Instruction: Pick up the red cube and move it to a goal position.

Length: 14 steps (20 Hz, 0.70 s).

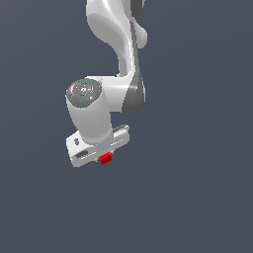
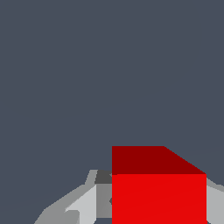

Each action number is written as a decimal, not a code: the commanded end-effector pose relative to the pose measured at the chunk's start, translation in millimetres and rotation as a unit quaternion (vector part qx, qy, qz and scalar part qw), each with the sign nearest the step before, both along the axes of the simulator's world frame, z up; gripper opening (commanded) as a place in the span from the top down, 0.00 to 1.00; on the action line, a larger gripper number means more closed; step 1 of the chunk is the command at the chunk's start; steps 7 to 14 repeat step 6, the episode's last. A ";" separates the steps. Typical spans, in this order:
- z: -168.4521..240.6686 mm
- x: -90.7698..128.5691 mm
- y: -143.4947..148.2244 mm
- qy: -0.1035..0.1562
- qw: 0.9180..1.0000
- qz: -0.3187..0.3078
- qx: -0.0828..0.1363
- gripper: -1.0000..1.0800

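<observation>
Gripper (image 1: 105, 157) clamped on red cube (image 1: 105, 159), fingers (image 2: 89, 203) pressing its sides. Cube pokes out just below white gripper body, w/ plain dark-grey backdrop all round.

A simulated test space: flat, featureless slate-grey backdrop (image 1: 197, 197) all around the smooth white robot arm (image 1: 111, 29).

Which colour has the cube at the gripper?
The cube is plain bright red, one face shaded darker. The wrist view shows it best.
</observation>
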<state>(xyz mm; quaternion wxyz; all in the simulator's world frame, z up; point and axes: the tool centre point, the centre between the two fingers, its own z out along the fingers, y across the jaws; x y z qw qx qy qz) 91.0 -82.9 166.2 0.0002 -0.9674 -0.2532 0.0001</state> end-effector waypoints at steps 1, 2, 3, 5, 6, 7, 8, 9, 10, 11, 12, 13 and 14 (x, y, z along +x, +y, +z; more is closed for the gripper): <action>2.9 4.0 -1.0 0.000 1.000 0.000 0.000 1.00; 3.5 5.0 -1.3 0.000 1.000 0.000 0.000 1.00; 4.0 5.7 -1.5 0.000 1.000 0.000 0.000 1.00; 4.5 6.6 -1.7 0.000 1.000 0.000 0.000 1.00; 4.6 6.7 -1.8 0.000 1.000 0.000 0.000 1.00; 4.6 6.7 -1.8 0.000 1.000 0.000 0.000 1.00; 4.6 6.7 -1.8 0.000 1.000 0.000 0.000 1.00; 4.6 6.7 -1.8 0.000 1.000 0.000 0.000 1.00; 4.6 6.7 -1.8 0.000 1.000 0.000 0.000 1.00; 4.6 6.7 -1.8 0.000 1.000 0.000 0.000 1.00; 4.6 6.7 -1.8 0.000 1.000 0.000 0.000 1.00; 4.6 6.7 -1.8 0.000 1.000 0.000 0.000 1.00; 4.6 6.7 -1.8 0.000 1.000 0.000 0.000 1.00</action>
